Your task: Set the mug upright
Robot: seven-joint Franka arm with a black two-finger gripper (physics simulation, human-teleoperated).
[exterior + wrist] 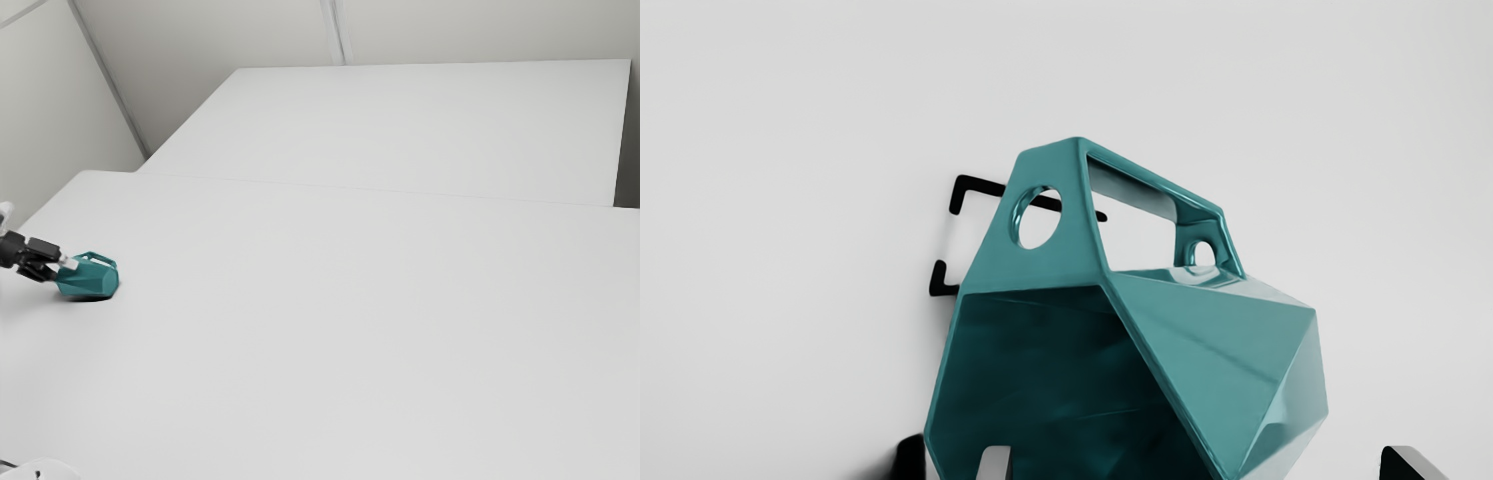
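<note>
At the exterior view's far left, the black gripper (61,270) reaches in against the near end of the teal faceted mug (91,281). The mug lies on its side on the white table (330,330), handle uppermost. In the wrist view, the dark mouth of the mug (1206,333) faces the hand. The gripper (1202,463) is open there, its fingertips wide apart: one overlaps the mouth, the other stands beyond the mug's outer wall. Whether the first one is inside the mouth I cannot tell. The mug's lower part is cut off by that view's bottom edge.
A white rounded piece (42,470) with a dark cable beside it is at the exterior view's bottom left corner. Another white surface (400,130) extends behind the table, with pale walls around it. The mug is near the table's end at the exterior view's left.
</note>
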